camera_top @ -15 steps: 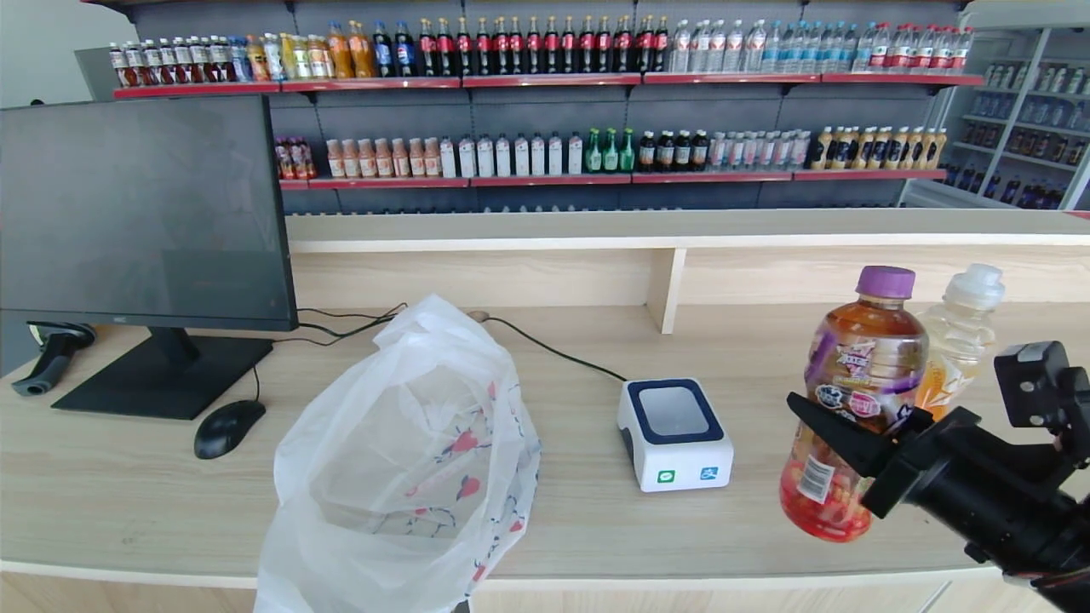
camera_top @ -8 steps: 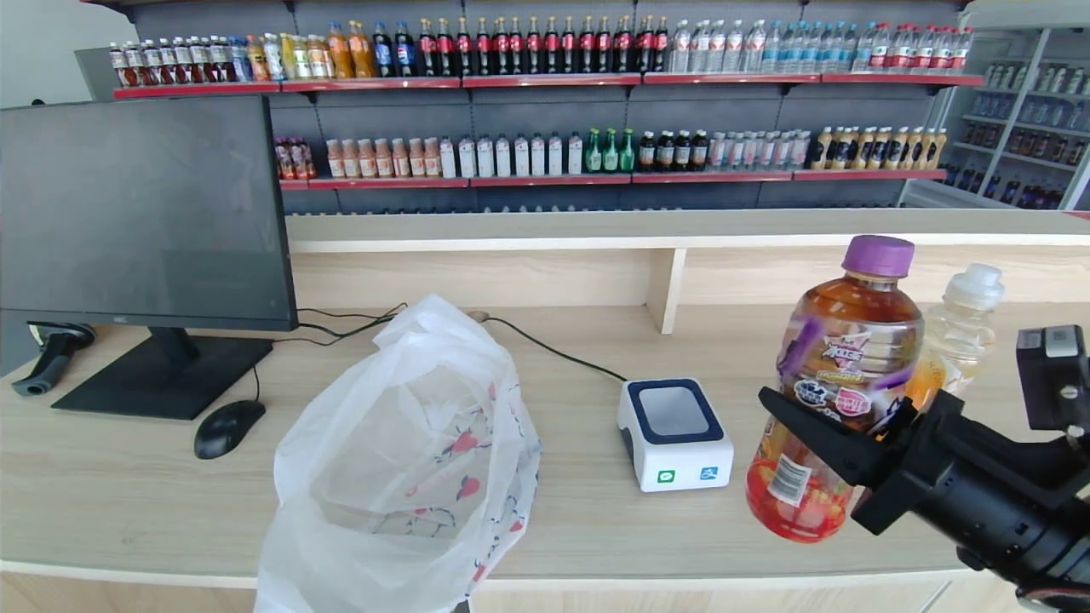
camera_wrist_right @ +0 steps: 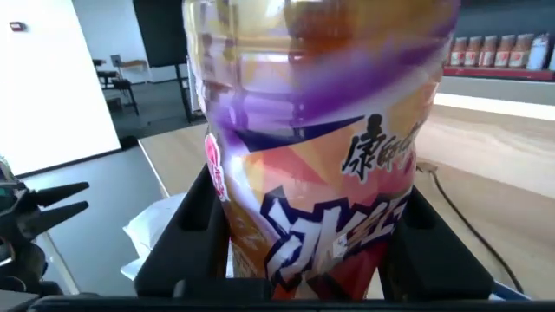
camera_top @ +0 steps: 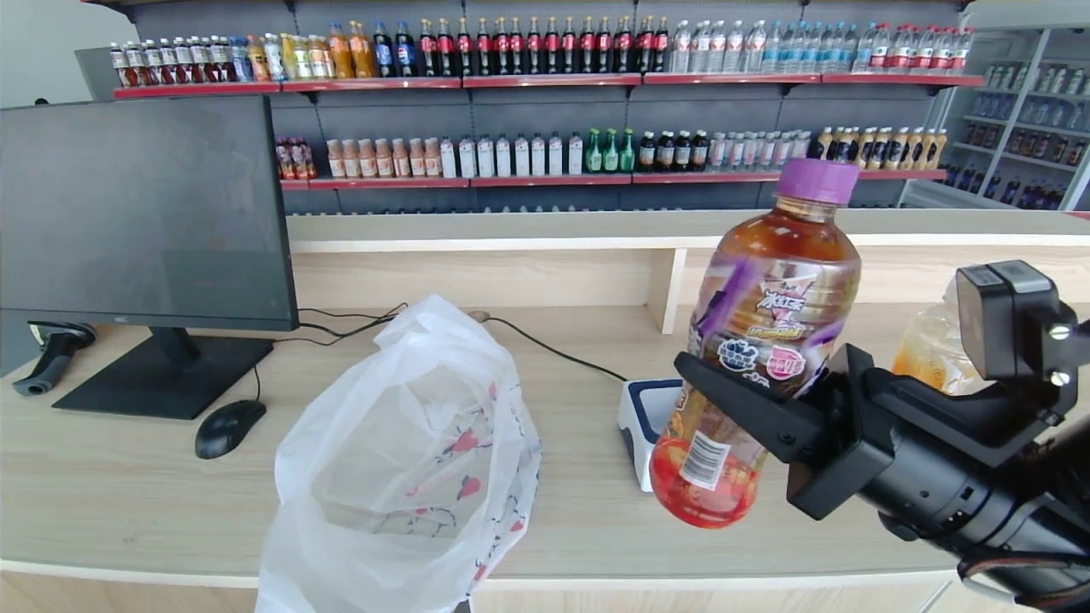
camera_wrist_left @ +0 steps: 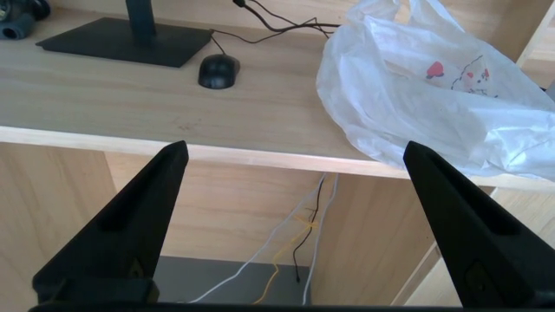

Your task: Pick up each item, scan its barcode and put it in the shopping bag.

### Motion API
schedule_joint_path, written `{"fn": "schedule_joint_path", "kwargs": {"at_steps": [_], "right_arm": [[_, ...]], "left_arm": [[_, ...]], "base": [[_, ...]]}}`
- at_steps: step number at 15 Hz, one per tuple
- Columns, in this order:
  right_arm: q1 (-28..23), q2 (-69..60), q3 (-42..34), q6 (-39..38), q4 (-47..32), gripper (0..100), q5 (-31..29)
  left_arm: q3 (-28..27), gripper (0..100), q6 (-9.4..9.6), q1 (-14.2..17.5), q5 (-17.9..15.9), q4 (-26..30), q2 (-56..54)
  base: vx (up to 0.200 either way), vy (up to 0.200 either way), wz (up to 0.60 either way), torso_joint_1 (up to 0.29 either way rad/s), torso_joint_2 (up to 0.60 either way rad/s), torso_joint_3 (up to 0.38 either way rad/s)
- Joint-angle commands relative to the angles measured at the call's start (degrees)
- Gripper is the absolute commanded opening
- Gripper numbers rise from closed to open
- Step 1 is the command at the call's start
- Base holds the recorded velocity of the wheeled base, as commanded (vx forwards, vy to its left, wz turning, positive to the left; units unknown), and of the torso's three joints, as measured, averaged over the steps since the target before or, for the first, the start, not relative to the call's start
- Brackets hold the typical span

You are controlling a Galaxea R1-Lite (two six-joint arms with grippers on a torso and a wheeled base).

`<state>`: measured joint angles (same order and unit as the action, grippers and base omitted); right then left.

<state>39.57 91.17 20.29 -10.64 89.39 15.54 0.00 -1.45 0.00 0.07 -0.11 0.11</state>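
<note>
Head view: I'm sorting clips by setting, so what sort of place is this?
Probably a shop checkout: shelves of bottled drinks line the back wall, a barcode scanner sits on the wooden counter, and a shopping bag stands beside it.

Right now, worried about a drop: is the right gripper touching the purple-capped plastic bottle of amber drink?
Touching. In the right wrist view the right gripper clamps the purple-capped plastic bottle between its black fingers.

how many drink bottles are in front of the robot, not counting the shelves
2. A purple-capped bottle is held in the right gripper, raised near the scanner. A pale orange bottle is farther right, mostly hidden behind that gripper. More could be hidden there.
</note>
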Motion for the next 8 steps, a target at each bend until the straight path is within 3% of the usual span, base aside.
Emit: {"fn": "schedule_joint_path", "kwargs": {"at_steps": [1,8], "right_arm": [[3.8,2.3,3.6,-2.6,0.0,0,0.2],[6.7,0.8,6.4,-9.4,0.1,0,3.5]], "left_arm": [[0.0,100,-0.04,0.0,0.0,-0.1,0.0],[0.0,100,-0.04,0.0,0.0,-0.1,0.0]], "base": [[0.000,0.000,0.00,0.000,0.00,0.000],[0.000,0.000,0.00,0.000,0.00,0.000]]}}
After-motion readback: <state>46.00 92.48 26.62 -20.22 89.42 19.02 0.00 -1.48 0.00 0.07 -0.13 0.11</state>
